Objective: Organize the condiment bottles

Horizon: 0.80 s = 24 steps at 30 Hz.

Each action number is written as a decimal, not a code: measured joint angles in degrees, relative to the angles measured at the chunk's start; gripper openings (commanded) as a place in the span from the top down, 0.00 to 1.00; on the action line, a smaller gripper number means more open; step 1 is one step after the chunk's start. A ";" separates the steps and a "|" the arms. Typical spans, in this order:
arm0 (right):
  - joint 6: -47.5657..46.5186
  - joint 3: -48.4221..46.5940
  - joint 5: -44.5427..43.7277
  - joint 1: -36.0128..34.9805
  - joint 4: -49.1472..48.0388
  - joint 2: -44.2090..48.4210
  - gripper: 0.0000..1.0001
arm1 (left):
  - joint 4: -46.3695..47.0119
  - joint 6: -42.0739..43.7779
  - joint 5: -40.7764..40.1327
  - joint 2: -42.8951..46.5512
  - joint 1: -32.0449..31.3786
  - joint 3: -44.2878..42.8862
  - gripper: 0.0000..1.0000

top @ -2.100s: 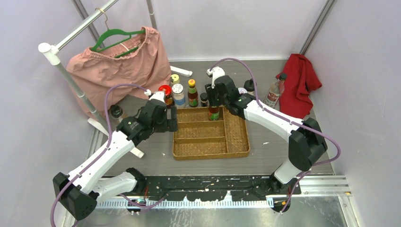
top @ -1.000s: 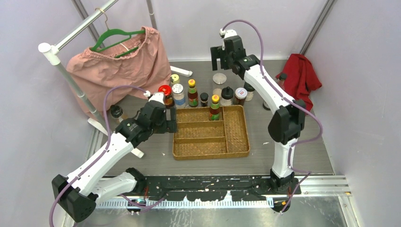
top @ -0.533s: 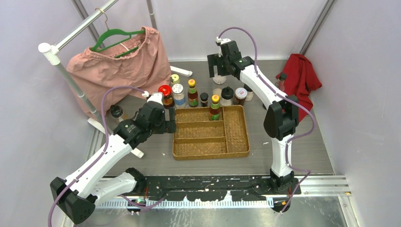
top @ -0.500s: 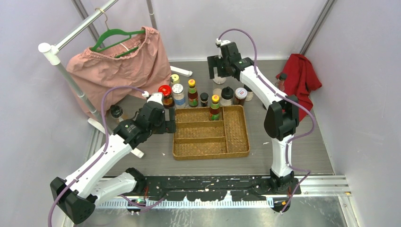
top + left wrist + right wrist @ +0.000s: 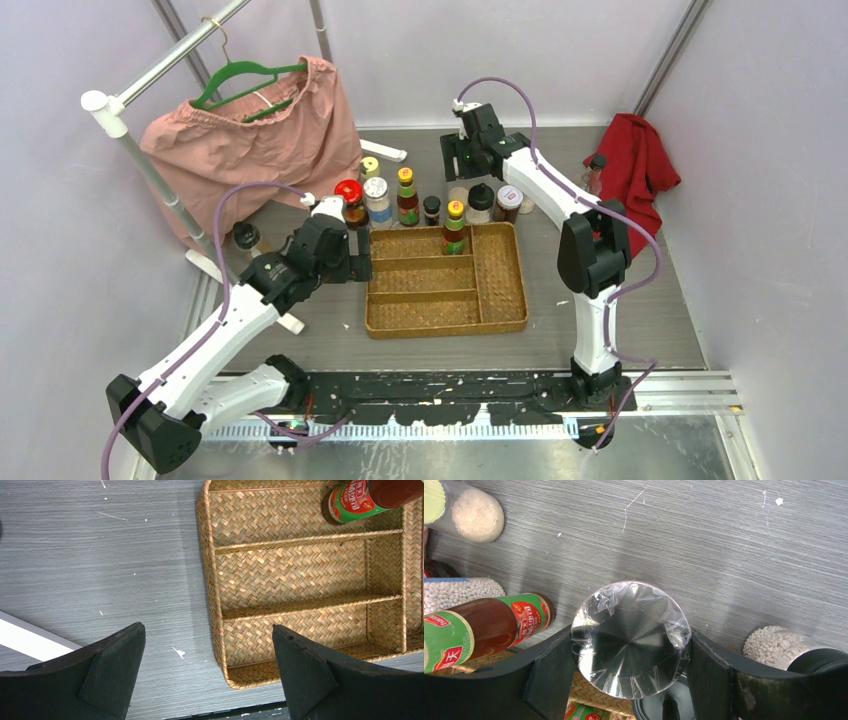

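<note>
Left fingers (image 5: pixel 115 665) hang spread wide and released, holding nothing, above the grey counter (image 5: pixel 620 330) right at the left rim of the woven tray (image 5: pixel 280 575). Right fingers (image 5: pixel 549 675) are reached out to the back of the counter, one on each side of the silver-lidded shaker (image 5: pixel 631 637). Their inner edges meet the lid's rim, but I cannot tell whether they are squeezing it or only bracketing it. The shaker stands upright on the counter just behind the tray's back rim, in a row of bottles.

A pink garment (image 5: pixel 250 130) on a green hanger (image 5: pixel 245 80) fills the far left corner, and a red cloth (image 5: pixel 635 170) is bunched at the far right. The tray sits mid-counter, with three long compartments on its left and one running front to back on its right. Inside it stands one yellow-capped sauce bottle (image 5: pixel 454 228), upright at the right end of the rearmost long compartment.

Behind the tray, from the left, stand a red-lidded jar (image 5: pixel 348 195), a white-lidded shaker (image 5: pixel 377 198), a second yellow-capped bottle (image 5: pixel 406 195) and a small black-capped bottle (image 5: pixel 431 208). Past the silver-lidded shaker come a taller black-capped bottle (image 5: pixel 481 200) and a red-labelled jar (image 5: pixel 509 200). A yellow-lidded shaker (image 5: pixel 369 166) stands further back, and a dark-lidded jar (image 5: pixel 245 236) stands well apart at the left.
</note>
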<state>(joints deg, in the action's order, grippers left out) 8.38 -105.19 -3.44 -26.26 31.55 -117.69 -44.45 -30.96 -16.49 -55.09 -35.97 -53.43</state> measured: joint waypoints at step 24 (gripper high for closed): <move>-2.19 -0.68 -2.45 -0.04 0.26 6.54 0.49 | 0.44 -0.02 0.04 -0.28 0.00 0.66 0.02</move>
<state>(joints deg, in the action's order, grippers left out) 6.20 -105.86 -5.89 -26.30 31.81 -111.15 -44.01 -30.98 -16.45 -55.37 -35.97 -52.77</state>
